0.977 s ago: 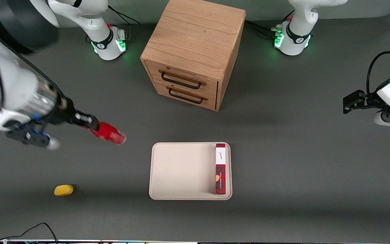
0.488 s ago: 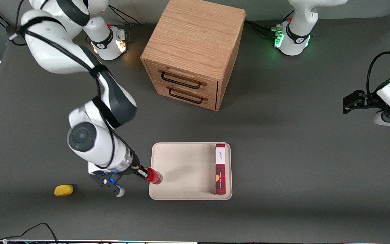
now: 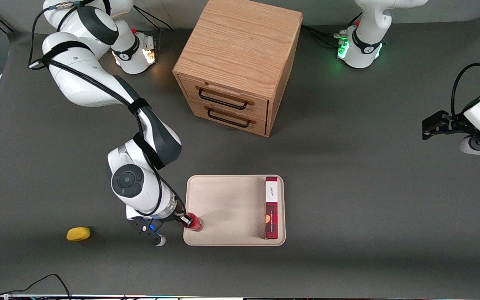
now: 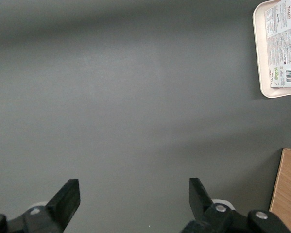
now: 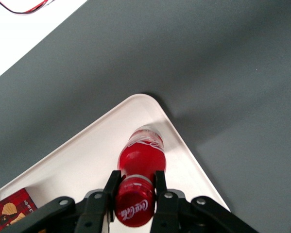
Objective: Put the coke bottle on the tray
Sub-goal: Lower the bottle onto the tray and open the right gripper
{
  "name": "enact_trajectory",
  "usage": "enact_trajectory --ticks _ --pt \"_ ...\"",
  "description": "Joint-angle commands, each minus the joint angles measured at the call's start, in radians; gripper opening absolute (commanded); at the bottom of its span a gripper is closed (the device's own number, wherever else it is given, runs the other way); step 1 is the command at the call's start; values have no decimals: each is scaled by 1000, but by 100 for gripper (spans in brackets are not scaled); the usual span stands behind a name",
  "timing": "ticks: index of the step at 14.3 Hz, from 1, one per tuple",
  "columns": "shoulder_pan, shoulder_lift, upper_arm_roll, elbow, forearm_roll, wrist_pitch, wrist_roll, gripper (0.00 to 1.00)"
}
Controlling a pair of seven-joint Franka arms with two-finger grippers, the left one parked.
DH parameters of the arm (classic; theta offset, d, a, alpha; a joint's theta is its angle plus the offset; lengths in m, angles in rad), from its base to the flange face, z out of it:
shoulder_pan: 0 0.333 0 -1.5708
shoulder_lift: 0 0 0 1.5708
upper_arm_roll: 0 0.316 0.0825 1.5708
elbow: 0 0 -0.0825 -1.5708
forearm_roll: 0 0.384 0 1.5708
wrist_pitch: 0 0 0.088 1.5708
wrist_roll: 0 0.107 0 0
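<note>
The coke bottle (image 3: 194, 224) is a small glossy red bottle with a red cap. My right gripper (image 3: 188, 221) is shut on its neck and holds it over the corner of the beige tray (image 3: 223, 200) that is nearest the front camera, at the working arm's end. In the right wrist view the gripper (image 5: 135, 187) clamps the bottle (image 5: 141, 156) just under the cap, and the bottle's base stands at or just above the tray (image 5: 77, 160) floor near its rounded corner.
A long red plaid box (image 3: 271, 207) lies on the tray along the edge toward the parked arm. A wooden drawer cabinet (image 3: 236, 62) stands farther from the front camera. A small yellow object (image 3: 78, 233) lies on the table toward the working arm's end.
My right arm has swung in from the working arm's end with the bottle, brought it over the tray's corner, and lowered it there.
</note>
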Motion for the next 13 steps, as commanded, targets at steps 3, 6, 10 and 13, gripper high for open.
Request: enact_trajectory --ticks 3,6,10,13 --pt "14 21 6 52 -60 -6 33 67" --pt "8 14 19 46 -120 -43 25 100" --pt "-46 -102 122 47 -118 -251 -23 100" --pt "-112 -276 206 46 -109 -469 -209 100"
